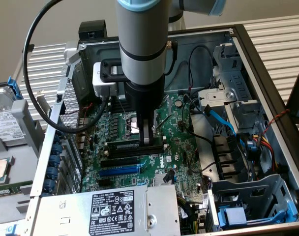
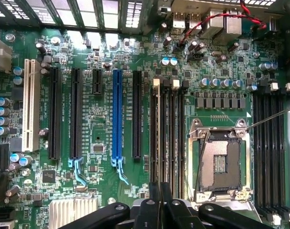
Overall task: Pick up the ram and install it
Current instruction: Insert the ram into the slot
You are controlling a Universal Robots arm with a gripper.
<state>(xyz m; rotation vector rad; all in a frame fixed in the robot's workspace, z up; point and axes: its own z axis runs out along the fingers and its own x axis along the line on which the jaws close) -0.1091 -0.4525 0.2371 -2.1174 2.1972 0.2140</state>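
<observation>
Inspection of the open computer case (image 1: 248, 59) finds the arm reaching straight down over the motherboard (image 1: 179, 147), with the gripper (image 1: 147, 138) low over the bank of memory slots (image 1: 134, 147) beside the CPU socket (image 1: 132, 125). In the exterior view the jaws stand drawn close together, and a thin dark edge, judged to be the ram (image 1: 127, 144), runs from them along the slot toward that view's left; it appears to sit in or directly on the slot. The wrist view shows the gripper (image 2: 160, 205) with its two tips nearly touching directly over the memory slots (image 2: 166, 129) next to the CPU socket (image 2: 220, 160), but the stick itself cannot be made out between them there, so whether the jaws actually clamp it is not confirmed. Judged from this, the work stands at the seating stage. To do it well, the stick should lie parallel to the slot along its whole length, with its notch matched to the slot key, and be pressed straight down without tilt so that both end latches close. Off-centre pressure risks lifting one end. The blue expansion slot (image 2: 117, 114) and the loose cables (image 1: 198, 73) lie apart from the working area.
</observation>
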